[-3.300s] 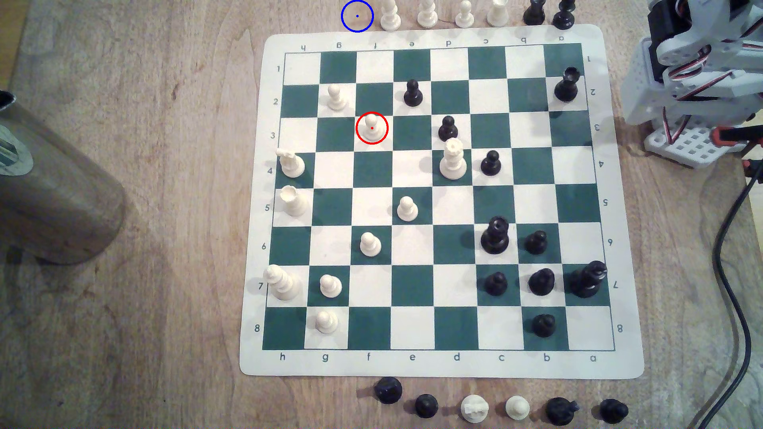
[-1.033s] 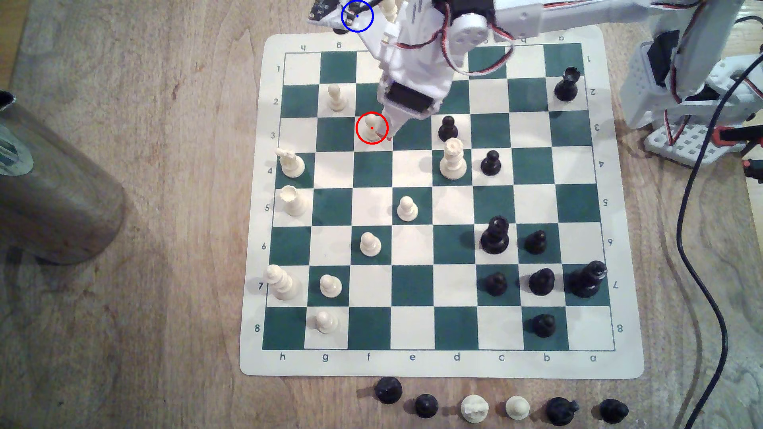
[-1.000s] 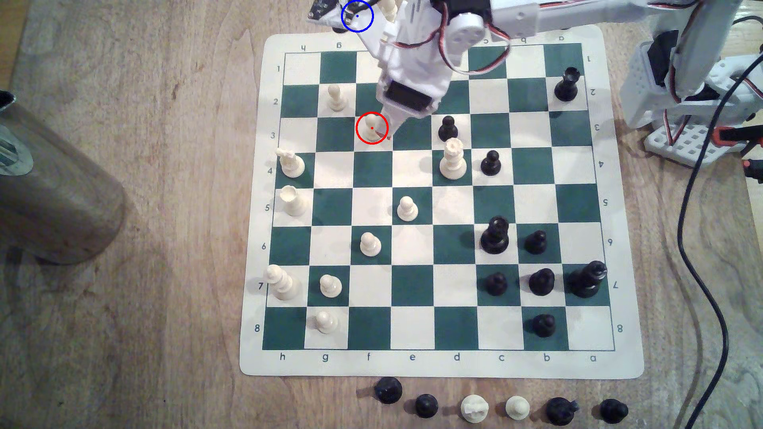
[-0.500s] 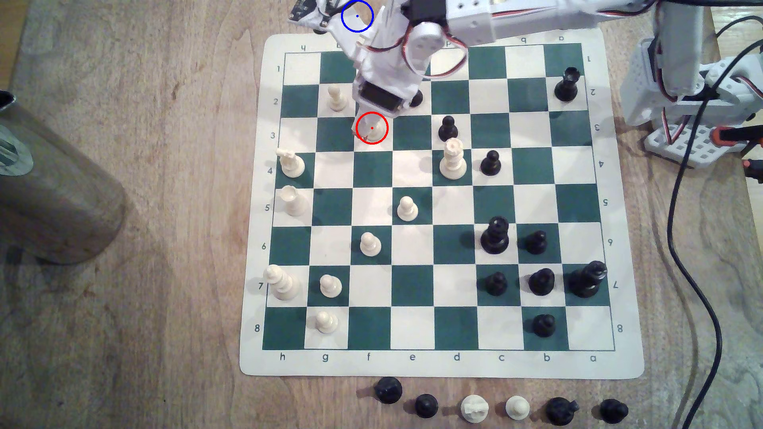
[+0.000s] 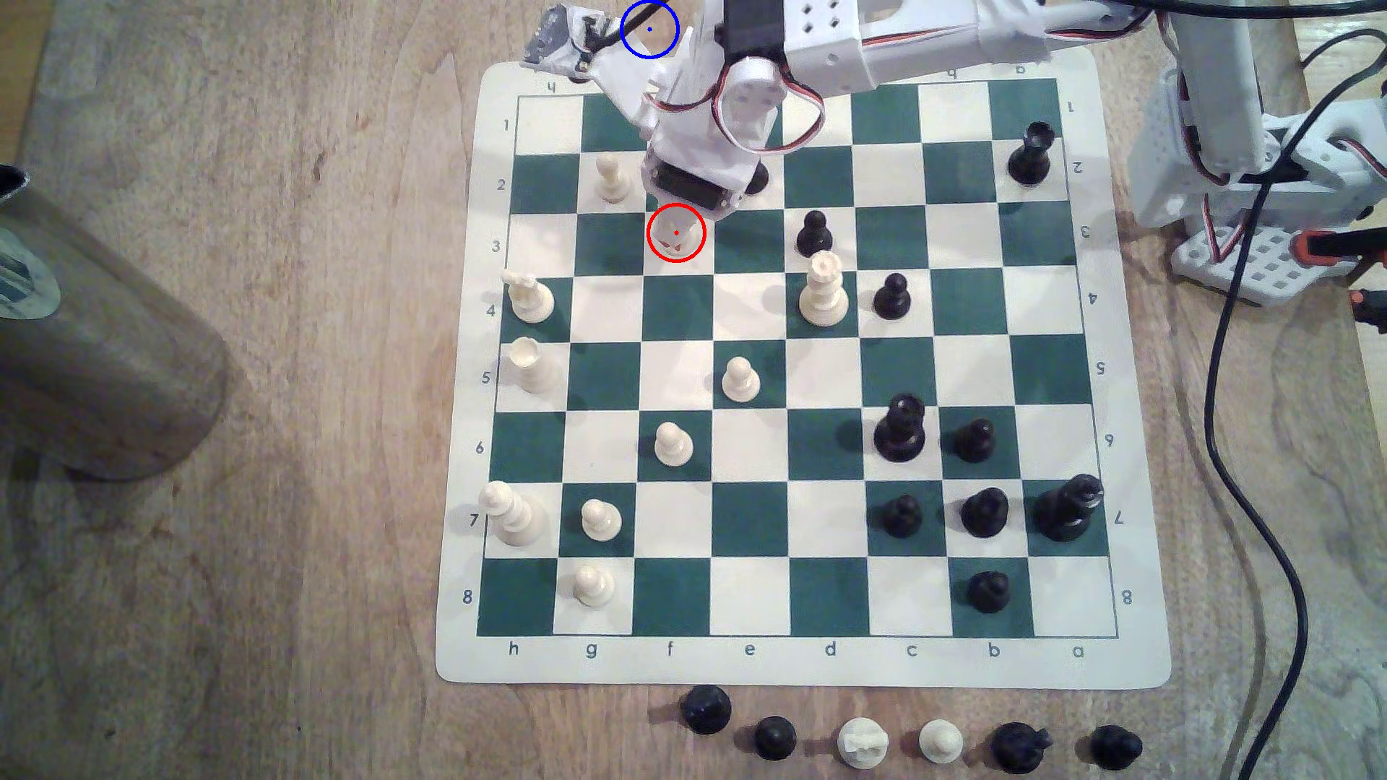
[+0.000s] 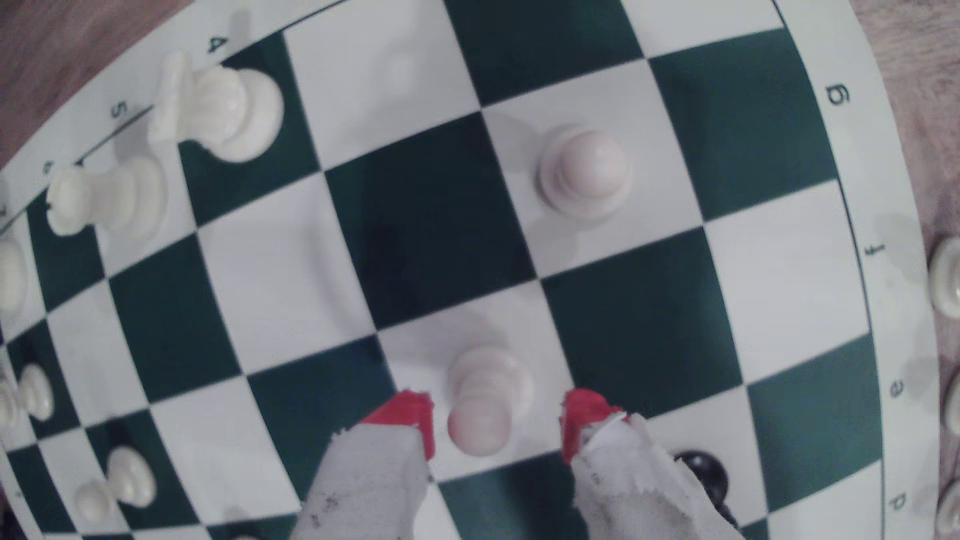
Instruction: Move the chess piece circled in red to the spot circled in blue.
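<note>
The chess piece circled in red, a cream-white pawn (image 6: 485, 400), stands on a white square of the green-and-white board (image 5: 750, 517). My gripper (image 6: 496, 420) is open, its two red-tipped fingers (image 6: 410, 415) on either side of the pawn's head, with a wider gap on one side. In the exterior view the gripper (image 5: 673, 244) hangs over the red ring and covers most of the pawn. The spot circled in blue (image 5: 657, 22) is bare wood beyond the board's far edge, with my wrist camera mount at its left rim.
A white pawn (image 5: 612, 180) stands one square away, and a black pawn (image 5: 758, 180) is half hidden by my wrist. White pieces line the board's left side. A metal cylinder (image 5: 97, 360) lies at far left. Captured pieces (image 5: 938, 742) sit along the near edge. A black cable (image 5: 1276, 525) runs at right.
The arm reached out from its rest pose, then shifted to the exterior view's left. The open gripper went from beside the pawn to straddling it.
</note>
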You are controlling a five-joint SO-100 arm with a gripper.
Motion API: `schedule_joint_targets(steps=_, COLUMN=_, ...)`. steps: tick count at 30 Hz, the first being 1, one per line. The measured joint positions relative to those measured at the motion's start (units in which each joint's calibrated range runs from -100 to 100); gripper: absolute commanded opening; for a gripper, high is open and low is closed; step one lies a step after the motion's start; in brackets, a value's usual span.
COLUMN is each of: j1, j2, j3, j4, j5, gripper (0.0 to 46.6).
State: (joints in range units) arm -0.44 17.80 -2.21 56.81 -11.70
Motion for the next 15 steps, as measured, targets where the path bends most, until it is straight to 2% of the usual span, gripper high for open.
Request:
schedule_joint_targets(steps=11, j1=0.0, j2=2.1, j3=-0.7, j4=-0.9, j5=0.0, gripper=13.1)
schedule_joint_targets(steps=15, j1=0.0, j2=2.1, j3=-0.7, j4=-0.9, j5=0.0, gripper=10.9)
